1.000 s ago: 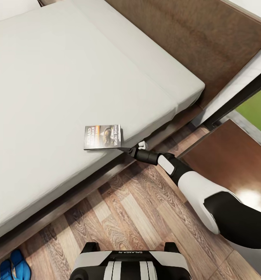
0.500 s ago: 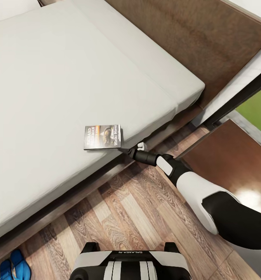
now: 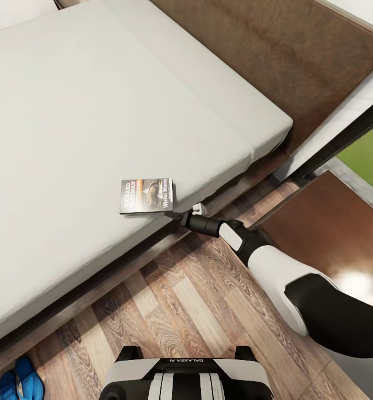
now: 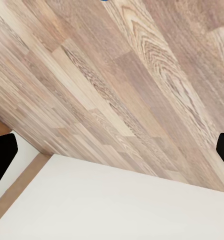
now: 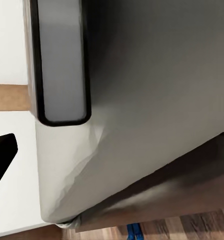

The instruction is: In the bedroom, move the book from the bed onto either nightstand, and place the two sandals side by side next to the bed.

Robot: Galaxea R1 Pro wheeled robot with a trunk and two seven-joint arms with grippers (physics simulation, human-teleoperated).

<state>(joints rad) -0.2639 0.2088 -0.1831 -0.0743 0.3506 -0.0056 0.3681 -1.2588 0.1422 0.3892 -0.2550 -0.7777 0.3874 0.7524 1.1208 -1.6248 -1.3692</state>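
Bedroom floor point(image 3: 197, 300) is wood plank beside the bed point(image 3: 97, 111), whose grey mattress carries the book point(image 3: 146, 195) flat at its near edge. Right gripper point(image 3: 182, 215) sits at the book's corner, grip state indeterminate; left gripper point(image 4: 112, 150) is spread over the floor, and two sandals point(image 3: 21, 382) lie together well apart from the book

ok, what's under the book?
The book lies flat on the bed's grey mattress, near the edge by the right gripper. Whatever sits directly beneath its cover is hidden; nothing sticks out around it.
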